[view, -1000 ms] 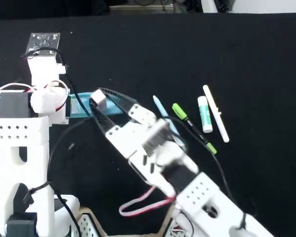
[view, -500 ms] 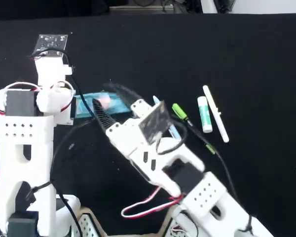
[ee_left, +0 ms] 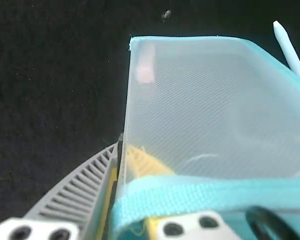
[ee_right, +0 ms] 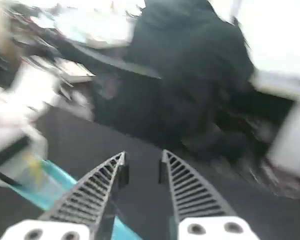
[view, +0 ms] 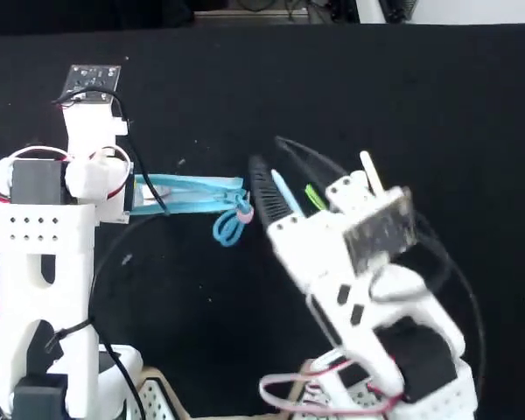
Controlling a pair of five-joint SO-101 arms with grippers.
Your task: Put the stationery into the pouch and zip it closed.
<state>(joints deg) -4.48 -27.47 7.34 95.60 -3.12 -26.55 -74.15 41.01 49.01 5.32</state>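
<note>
Because the pouch point(view: 192, 194) is thin, floppy mesh, it will likely sag and slide unless pinned. The left gripper point(view: 140, 194) is clamped on its left end, left of mid-table. Its zip loop point(view: 230, 226) dangles at the right end. Just right, the right gripper point(ee_right: 142, 155) hangs slightly parted, empty. Beyond lie the blue pen point(view: 283, 191) and green marker point(view: 313, 194), which look light, stiff and roll-prone, so they are best pinched mid-shaft.

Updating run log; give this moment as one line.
left gripper: shut on pouch | right gripper: open, empty | blue pen: on table
</note>
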